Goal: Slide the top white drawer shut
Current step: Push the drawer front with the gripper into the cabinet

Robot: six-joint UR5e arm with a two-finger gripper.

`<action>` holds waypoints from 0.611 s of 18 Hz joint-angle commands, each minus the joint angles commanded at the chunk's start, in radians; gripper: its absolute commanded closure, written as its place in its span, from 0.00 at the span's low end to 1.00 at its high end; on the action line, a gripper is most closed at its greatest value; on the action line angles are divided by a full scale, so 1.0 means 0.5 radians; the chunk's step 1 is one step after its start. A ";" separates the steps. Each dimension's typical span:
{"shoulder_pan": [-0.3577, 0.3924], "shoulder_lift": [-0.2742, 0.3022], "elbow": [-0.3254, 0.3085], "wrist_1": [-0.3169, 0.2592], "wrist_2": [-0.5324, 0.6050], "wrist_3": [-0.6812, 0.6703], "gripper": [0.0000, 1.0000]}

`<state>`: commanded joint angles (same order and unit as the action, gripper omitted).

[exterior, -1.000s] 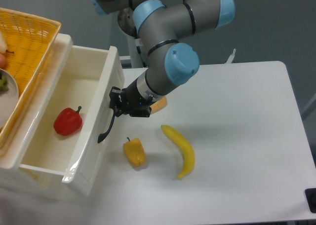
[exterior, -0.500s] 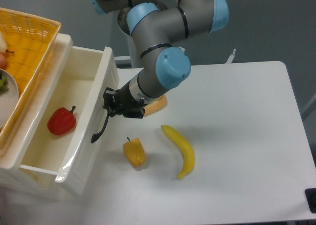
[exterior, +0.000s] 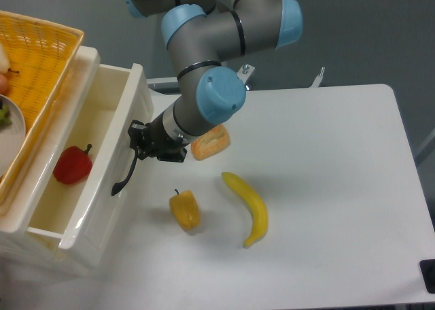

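Camera view shows the top white drawer (exterior: 81, 187) partly open at the table's (exterior: 326, 187) left edge, a red pepper (exterior: 72, 165) inside it. To finish well, the push should run straight along the drawer's travel, square on the front, so it does not skew or jam. The tool (exterior: 139, 145) presses against the drawer front right by the upper end of the black handle (exterior: 124, 176); its opening cannot be made out, and it seems to hold nothing.
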<state>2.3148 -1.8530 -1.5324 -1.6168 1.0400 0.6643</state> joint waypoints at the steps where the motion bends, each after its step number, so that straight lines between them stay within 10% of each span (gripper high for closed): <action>1: -0.012 -0.003 0.000 0.000 0.000 -0.015 1.00; 11: -0.138 -0.006 0.000 0.055 0.003 -0.117 1.00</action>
<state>2.2458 -1.8561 -1.5324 -1.5893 1.0416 0.6060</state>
